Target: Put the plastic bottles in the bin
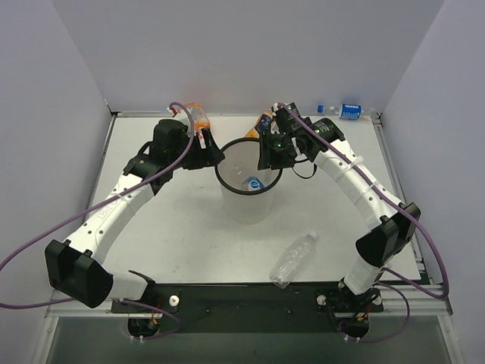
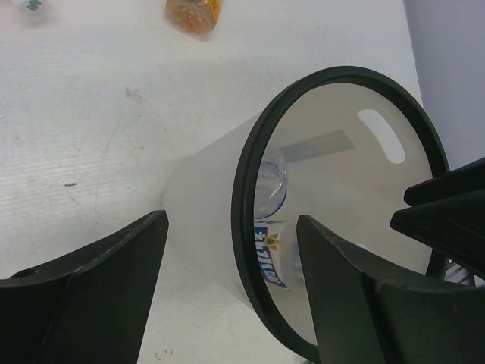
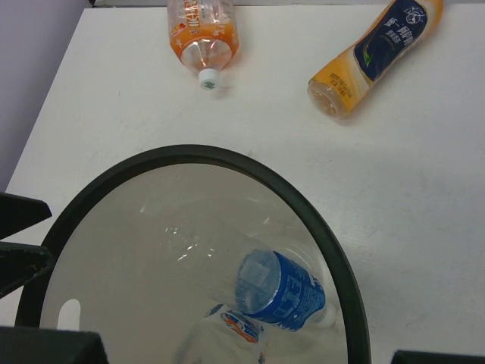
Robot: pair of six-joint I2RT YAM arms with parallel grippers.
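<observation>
A clear bottle (image 1: pixel 292 259) with no label lies on its side on the white table (image 1: pixel 174 227), nearest the arm bases and right of centre. Farther in, at the middle of the table, the bin (image 1: pixel 248 205) stands upright, and a blue-labelled bottle (image 3: pixel 280 292) lies at the bottom of it. The left gripper (image 2: pixel 233 220) is at the bin's left rim with its jaws spread wide and nothing between them but the view of the rim; whether it touches the bin cannot be told. The right gripper (image 1: pixel 267 158) hangs over the bin's far right rim, its jaws also parted and empty. Beyond the bin, a wide orange bottle (image 3: pixel 203 38) lies on the table with its white cap pointing toward the bin. A slim orange bottle (image 3: pixel 375 57) with a dark label lies tilted to its right. By the back wall, far right, lies another bottle (image 1: pixel 345 111) with a blue label.
</observation>
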